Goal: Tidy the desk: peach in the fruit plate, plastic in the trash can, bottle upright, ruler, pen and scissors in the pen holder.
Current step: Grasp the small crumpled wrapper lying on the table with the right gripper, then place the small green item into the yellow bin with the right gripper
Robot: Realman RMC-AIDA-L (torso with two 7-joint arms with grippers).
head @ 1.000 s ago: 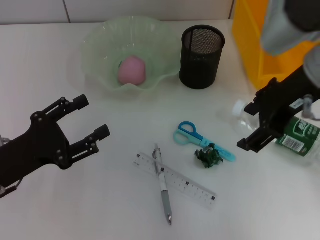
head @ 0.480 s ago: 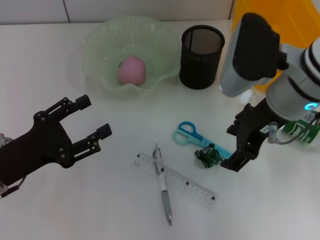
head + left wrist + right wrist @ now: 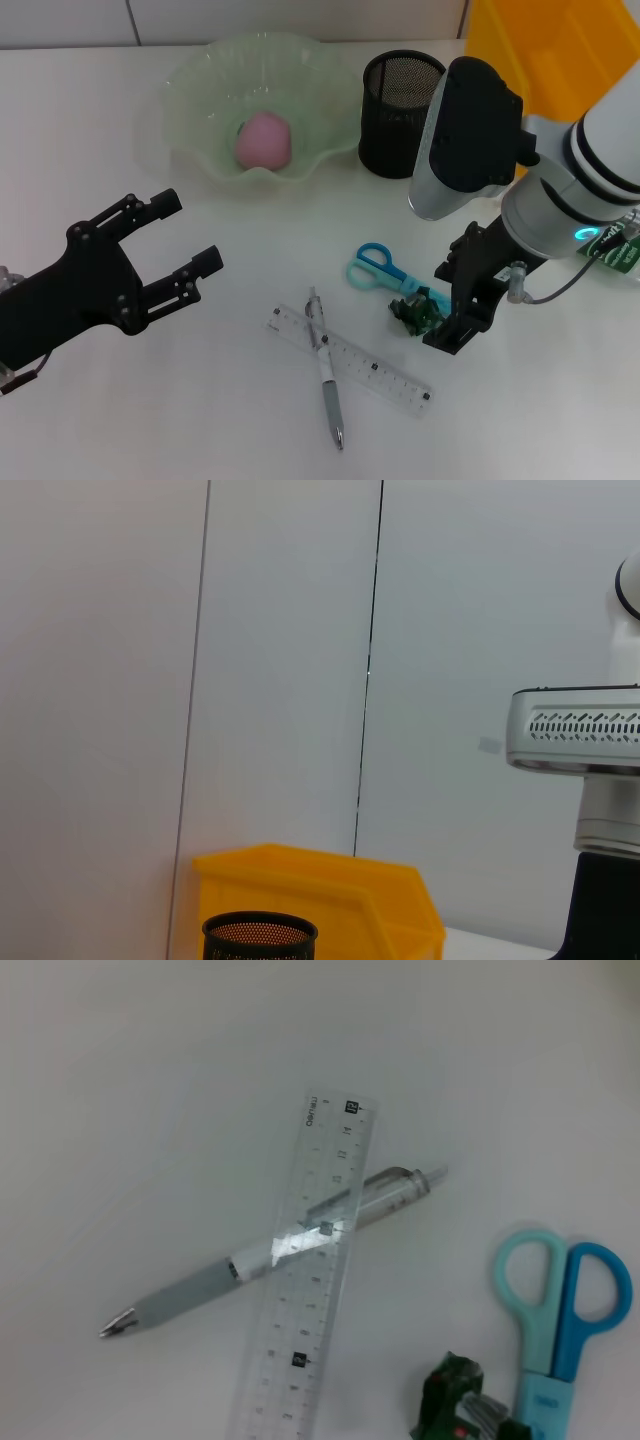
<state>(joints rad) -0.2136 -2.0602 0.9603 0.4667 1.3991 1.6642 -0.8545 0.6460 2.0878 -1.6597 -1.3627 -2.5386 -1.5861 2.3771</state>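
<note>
White worktop (image 3: 200, 420) carrying everything. Yellow trash can (image 3: 560, 60) at far right, nothing of its inside visible. Green fruit plate (image 3: 190, 110) at the back with peach (image 3: 264, 140) already inside, so that step judged done. Left pincer (image 3: 165, 250) held well above the worktop on the left, fingers spread apart, holding nothing. Right pincer (image 3: 462, 305) low over the worktop just beside the crumpled green plastic (image 3: 418, 313), fingers apparently parted and nothing gripped; plastic judged the step in hand, not yet binned. Bottle (image 3: 622, 252) barely visible at the right edge behind the arm, upright or lying not clear. Black mesh pen holder (image 3: 402, 113) beside the plate, looking empty. Ruler (image 3: 305, 1270) flat on the worktop with pen (image 3: 270, 1255) crossing it, scissors (image 3: 385, 270) touching the plastic; all three left to do.
</note>
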